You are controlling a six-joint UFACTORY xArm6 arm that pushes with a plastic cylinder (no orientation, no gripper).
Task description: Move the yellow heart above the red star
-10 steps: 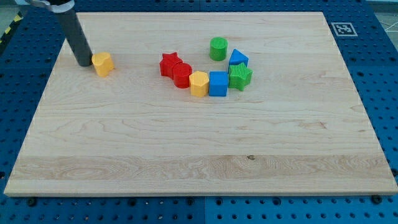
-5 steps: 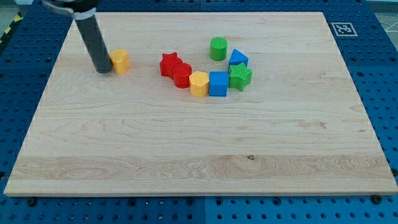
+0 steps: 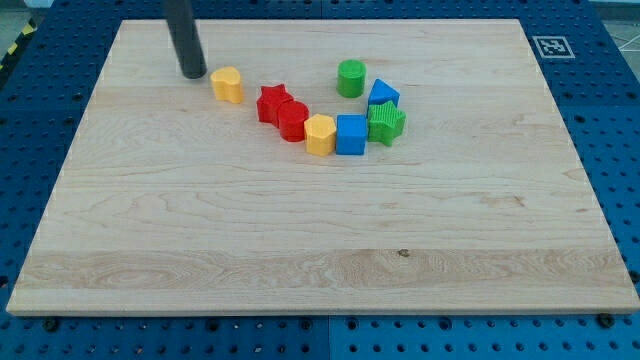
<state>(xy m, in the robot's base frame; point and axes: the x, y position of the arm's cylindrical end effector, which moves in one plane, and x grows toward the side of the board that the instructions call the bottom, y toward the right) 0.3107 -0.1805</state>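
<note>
My tip (image 3: 194, 74) rests on the wooden counter (image 3: 300, 230) near the view's top left, at the lower end of a straight dark rod that rises out of the top edge. This end effector has no jaws to open or close, and it has hold of nothing. The yellow heart (image 3: 228, 84) lies just to the view's right of my tip and slightly lower, with a narrow strip of bare wood between the two, so they appear apart. To the heart's right, near but not touching, sits the red star (image 3: 273, 102); the heart is to the star's left and a little nearer the view's top. Pressed against the star's lower right is a red cylinder (image 3: 293, 124), and the row curves on to the right with a yellow hexagonal block (image 3: 320, 134) and then a blue cube (image 3: 351, 134), each touching its neighbour. A green ridged block (image 3: 386, 122), whose exact shape I cannot make out, stands at the cube's upper right, with a blue triangular block (image 3: 382, 94) directly behind it. A green cylinder (image 3: 351, 78) stands alone toward the view's top, just left of the triangular block. A black-and-white marker tag (image 3: 551, 45) is fixed to the blue pegboard by the counter's top right corner.
</note>
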